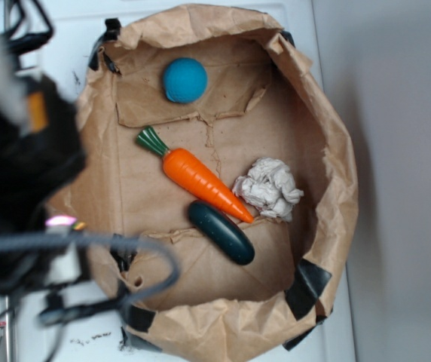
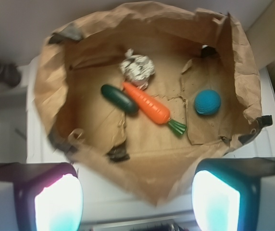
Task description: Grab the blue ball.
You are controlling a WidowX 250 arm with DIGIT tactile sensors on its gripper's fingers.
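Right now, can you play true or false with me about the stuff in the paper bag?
1. The blue ball is touching the carrot. False: bare paper lies between them; the ball sits alone.
2. The carrot lies between the ball and the dark green toy. True.
3. The gripper is squeezing the ball. False: its fingers stand wide apart, outside the paper bag, with nothing between them.
4. The white paper wad sits by the carrot's pointy tip. True.
5. The carrot's green top points away from the ball. False: the green top is the end nearer the ball.
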